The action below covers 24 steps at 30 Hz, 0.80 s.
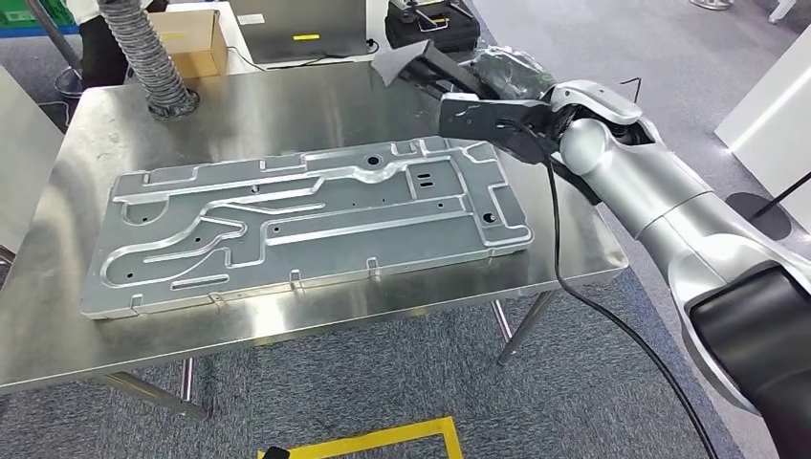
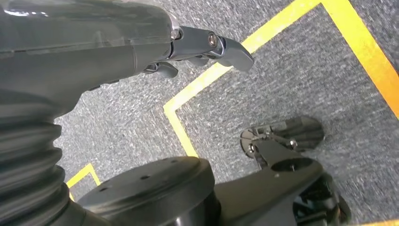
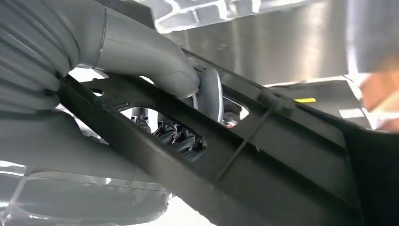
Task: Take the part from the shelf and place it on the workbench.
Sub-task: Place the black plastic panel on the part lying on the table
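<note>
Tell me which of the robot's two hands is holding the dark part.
The right hand, raised over the steel table's far right corner, grips the dark part. The left hand hangs empty above the grey floor.

You have a matt black plastic part (image 1: 457, 91) over a brushed, glossy steel workbench (image 1: 287, 105). The machined plate (image 1: 306, 220) looks like dull satin aluminium. The floor is rough grey carpet (image 1: 383, 382), and the box (image 1: 196, 43) plain cardboard.
</note>
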Each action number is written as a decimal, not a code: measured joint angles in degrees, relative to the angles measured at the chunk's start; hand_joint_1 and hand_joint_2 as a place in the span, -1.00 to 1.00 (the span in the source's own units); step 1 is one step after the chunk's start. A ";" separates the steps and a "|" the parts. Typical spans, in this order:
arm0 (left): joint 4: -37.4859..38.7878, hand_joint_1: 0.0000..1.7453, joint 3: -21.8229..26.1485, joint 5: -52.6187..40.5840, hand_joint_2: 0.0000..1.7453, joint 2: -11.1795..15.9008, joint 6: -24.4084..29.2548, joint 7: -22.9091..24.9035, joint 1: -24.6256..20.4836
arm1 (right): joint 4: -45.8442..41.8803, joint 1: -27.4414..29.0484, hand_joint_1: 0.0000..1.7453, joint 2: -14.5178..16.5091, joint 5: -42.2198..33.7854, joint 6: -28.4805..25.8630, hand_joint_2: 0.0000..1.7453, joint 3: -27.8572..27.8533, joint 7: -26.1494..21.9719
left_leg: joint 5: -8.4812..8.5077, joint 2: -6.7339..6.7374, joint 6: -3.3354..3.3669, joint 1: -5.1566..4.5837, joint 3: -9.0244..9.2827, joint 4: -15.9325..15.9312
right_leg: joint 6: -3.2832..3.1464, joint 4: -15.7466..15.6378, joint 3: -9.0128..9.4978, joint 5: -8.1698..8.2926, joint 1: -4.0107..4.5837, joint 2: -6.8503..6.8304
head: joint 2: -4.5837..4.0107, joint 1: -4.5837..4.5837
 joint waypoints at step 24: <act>0.00 -1.00 -1.40 0.14 1.00 -0.98 -0.20 -1.09 -0.85 | 7.97 -4.86 0.56 9.28 20.21 -4.82 1.00 11.80 0.23 | 0.73 0.33 -1.06 0.73 -1.01 0.16 | 0.47 -7.99 4.57 0.95 -0.11 0.01 | 0.00 0.00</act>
